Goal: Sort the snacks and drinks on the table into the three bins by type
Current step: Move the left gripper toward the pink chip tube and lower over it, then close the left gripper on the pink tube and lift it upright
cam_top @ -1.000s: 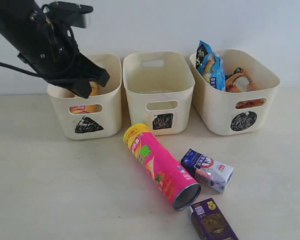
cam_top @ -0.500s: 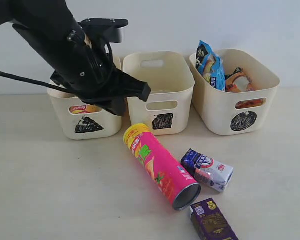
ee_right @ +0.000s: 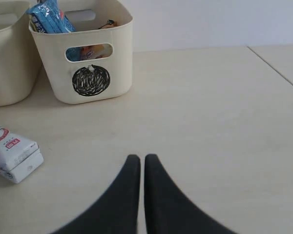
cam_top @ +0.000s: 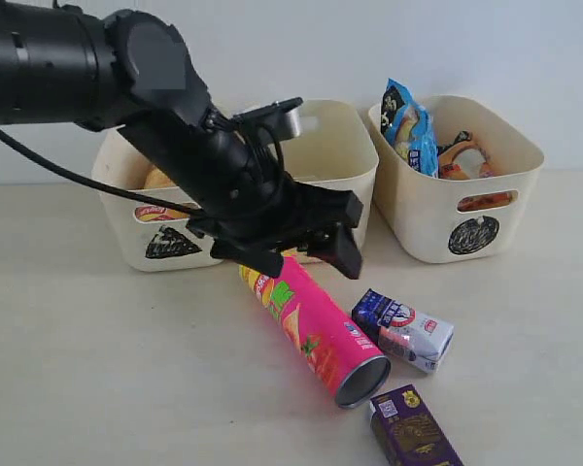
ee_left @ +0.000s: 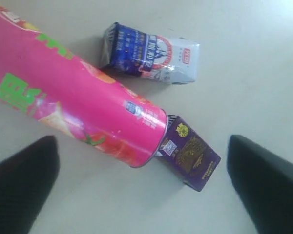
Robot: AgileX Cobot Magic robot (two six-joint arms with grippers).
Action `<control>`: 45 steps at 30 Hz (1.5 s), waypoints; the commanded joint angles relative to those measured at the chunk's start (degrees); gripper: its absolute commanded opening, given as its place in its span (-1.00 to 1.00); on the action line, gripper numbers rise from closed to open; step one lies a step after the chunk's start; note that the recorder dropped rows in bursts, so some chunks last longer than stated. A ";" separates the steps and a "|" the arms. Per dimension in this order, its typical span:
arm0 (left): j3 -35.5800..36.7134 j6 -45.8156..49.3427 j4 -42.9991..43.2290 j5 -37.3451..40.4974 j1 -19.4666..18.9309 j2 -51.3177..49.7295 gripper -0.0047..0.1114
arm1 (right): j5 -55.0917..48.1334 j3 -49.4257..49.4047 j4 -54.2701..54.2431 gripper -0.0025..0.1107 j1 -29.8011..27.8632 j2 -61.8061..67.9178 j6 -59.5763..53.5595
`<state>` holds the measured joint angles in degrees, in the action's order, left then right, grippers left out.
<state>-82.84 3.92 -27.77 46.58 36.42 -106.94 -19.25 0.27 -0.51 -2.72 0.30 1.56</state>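
The pink chip tube (cam_top: 311, 325) lies on its side on the table (cam_top: 97, 369), its yellow rim toward the bins. My left gripper (cam_top: 306, 254) hangs open just above the tube's rim end; in the left wrist view its fingers (ee_left: 19, 187) stand wide apart either side of the tube (ee_left: 83, 107). The white and blue carton (cam_top: 404, 330) and the purple carton (cam_top: 414, 427) lie beside the tube's metal end. Blue (cam_top: 412, 126) and orange (cam_top: 462, 155) packets sit in the circle bin (cam_top: 486, 209). Something yellow (cam_top: 157, 181) shows in the triangle bin (cam_top: 136, 248). My right gripper (ee_right: 142, 158) is shut and holds nothing.
The square bin (cam_top: 316, 116) stands between the other two, partly behind my left arm. In the right wrist view the circle bin (ee_right: 88, 58) and white carton (ee_right: 12, 151) lie ahead, and a table seam (ee_right: 276, 70) runs along one side.
My left arm has swung from over the triangle bin across and down to above the pink tube. The tube and cartons have not moved.
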 commanded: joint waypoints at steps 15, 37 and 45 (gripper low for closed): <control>0.41 -28.49 23.29 -15.33 2.49 -5.60 0.92 | 0.21 -0.27 0.03 -0.96 -0.15 -0.30 -0.06; -2.98 -59.62 51.80 -13.57 6.75 -19.41 0.53 | 0.21 -0.27 0.03 -0.96 -0.15 -0.30 -0.06; -2.98 -52.52 50.81 -5.58 6.75 -19.57 -0.13 | 0.21 -0.27 0.03 -0.96 -0.15 -0.30 -0.06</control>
<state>-85.90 -52.23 23.65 37.32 42.70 -126.50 -19.25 0.27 -0.51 -2.72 0.30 1.56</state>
